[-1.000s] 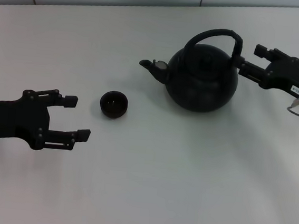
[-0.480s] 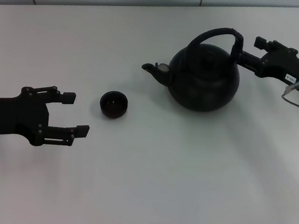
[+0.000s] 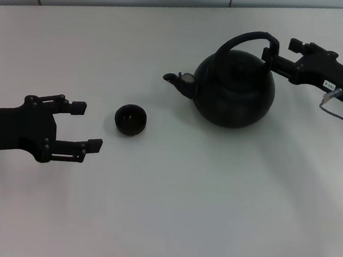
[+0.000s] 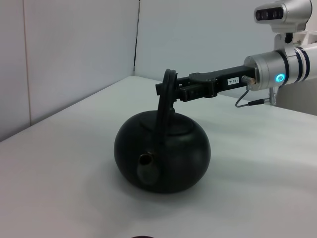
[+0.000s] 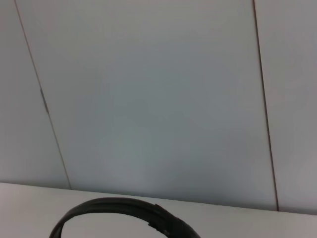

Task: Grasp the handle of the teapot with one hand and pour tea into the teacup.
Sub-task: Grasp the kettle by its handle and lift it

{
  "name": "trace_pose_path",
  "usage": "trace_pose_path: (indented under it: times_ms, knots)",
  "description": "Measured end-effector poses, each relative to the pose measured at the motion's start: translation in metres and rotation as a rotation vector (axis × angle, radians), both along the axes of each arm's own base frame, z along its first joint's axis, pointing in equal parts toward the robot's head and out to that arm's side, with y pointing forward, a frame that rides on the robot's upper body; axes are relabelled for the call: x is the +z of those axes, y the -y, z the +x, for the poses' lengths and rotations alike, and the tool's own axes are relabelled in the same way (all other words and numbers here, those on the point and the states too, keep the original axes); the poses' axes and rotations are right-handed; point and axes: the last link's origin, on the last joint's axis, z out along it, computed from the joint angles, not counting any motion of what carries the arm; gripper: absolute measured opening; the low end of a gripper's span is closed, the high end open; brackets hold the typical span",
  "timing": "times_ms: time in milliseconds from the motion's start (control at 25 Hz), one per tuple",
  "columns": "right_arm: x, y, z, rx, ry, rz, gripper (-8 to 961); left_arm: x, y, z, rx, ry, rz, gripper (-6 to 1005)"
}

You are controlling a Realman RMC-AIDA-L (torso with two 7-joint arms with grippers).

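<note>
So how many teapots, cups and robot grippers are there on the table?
Teapots: 1, the teapot
Cups: 1, the teacup
Grippers: 2, the left gripper and the right gripper
Total: 4

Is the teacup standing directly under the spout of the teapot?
No, in the head view the teacup stands on the table apart from the teapot, to the left of its spout.

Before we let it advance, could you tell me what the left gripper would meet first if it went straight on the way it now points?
Probably the teacup: the open left gripper points across the table toward it, though it may pass just in front.
</note>
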Motion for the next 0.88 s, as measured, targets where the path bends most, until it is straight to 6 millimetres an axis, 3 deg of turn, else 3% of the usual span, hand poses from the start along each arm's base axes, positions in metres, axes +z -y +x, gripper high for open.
trace_pose_path:
  times_ms: [280,480,880]
  knots:
    - [-0.0026,-0.0009,-0.0026,0.052,0.054,0.025,760,-0.0005,-0.0031,0.0019,-0.004,-0.003,0.008,860]
    - [-0.0031,-0.0029,-0.0034,0.058,0.046,0.053,621,-0.0005,-0.0035,0.0022,-0.002,-0.002,0.008,860]
    - [-0.0033,-0.0043,-0.0042,0.058,0.047,0.053,193,-0.0003,-0.0045,0.0024,0.0,-0.004,0.012,859]
